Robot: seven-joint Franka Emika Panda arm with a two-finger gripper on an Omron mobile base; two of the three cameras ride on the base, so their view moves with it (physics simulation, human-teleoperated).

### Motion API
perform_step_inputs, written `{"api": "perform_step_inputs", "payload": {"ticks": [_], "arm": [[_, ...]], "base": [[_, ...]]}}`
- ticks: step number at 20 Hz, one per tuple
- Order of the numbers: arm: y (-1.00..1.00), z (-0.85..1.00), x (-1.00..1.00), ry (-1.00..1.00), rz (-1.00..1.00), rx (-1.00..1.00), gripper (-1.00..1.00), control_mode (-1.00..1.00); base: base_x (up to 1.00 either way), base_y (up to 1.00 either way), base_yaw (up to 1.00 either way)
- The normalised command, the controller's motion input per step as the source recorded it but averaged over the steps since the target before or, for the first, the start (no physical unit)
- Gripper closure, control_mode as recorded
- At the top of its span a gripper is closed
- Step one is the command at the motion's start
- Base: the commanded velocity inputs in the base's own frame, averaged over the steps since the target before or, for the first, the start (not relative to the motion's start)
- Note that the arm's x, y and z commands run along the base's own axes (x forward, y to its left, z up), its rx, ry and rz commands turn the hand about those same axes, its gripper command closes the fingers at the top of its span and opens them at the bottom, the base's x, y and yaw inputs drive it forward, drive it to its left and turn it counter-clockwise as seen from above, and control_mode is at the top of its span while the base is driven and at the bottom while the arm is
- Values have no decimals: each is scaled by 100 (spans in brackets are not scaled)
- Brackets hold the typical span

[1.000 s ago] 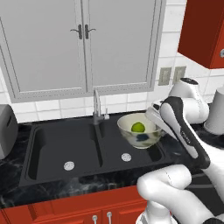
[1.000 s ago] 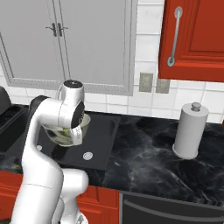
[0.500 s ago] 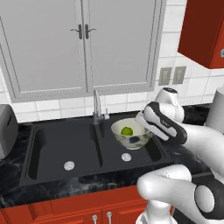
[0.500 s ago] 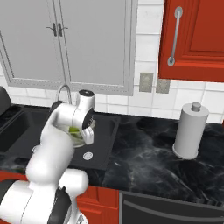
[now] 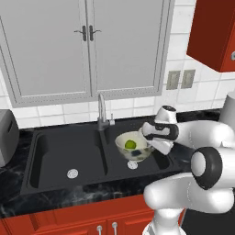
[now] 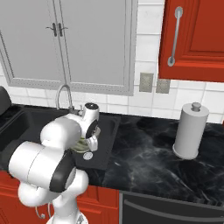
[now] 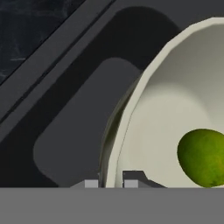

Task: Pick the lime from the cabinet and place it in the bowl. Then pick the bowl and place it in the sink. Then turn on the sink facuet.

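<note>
Gripping the bowl (image 5: 133, 146) by its rim, the gripper (image 7: 111, 181) holds it, lime (image 5: 130, 144) inside, over the right basin of the sink (image 5: 55, 151).

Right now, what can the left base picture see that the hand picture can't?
Left base view alone: the tall sink facuet, the grey double-door cabinet, and the sink's two drains. Hand view alone: the gripper shut on the bowl's rim, one fingertip each side. Both: the lime lying in the bowl over the right basin.
</note>
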Motion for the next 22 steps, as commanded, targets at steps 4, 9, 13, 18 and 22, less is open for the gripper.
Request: {"api": "perform_step_inputs", "payload": {"ticks": [4,9,13,18,22], "arm": [[0,-65,22,0,-4,0,100,-100],[0,-57,33,-1,0,0,100,-100],[0,-45,52,-3,0,0,100,-100],[0,-39,50,-5,0,0,100,-100],[0,-41,33,-4,0,0,100,-100]], "base": [[0,0,0],[0,0,0],[0,0,0],[0,0,0],[0,0,0]]}}
